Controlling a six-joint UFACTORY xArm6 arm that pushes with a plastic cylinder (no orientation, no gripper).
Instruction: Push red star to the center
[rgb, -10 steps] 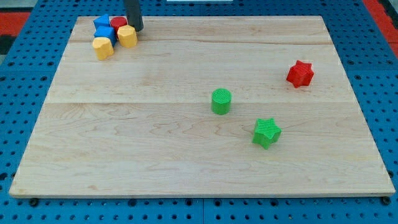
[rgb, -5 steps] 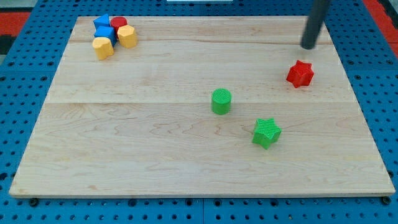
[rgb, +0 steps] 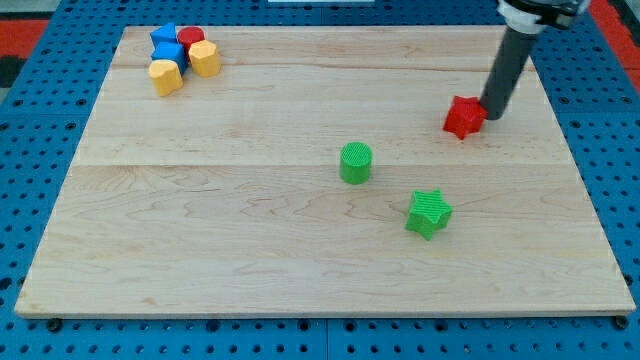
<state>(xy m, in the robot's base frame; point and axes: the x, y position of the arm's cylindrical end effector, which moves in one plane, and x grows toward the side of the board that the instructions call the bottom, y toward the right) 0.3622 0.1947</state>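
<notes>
The red star (rgb: 463, 117) lies on the wooden board (rgb: 250, 240) at the view's right, above and to the right of the board's middle. My tip (rgb: 494, 113) is at the star's right side and touches it. The dark rod rises from there to the view's top right.
A green cylinder (rgb: 355, 162) stands near the middle, left and below the star. A green star (rgb: 429, 213) lies below it to the right. At the top left corner sit two blue blocks (rgb: 166, 46), a red cylinder (rgb: 191, 38) and two yellow blocks (rgb: 166, 76).
My tip swept from the top left cluster across to the right, then came level to the red star's right side. The red star has shifted a little to the left.
</notes>
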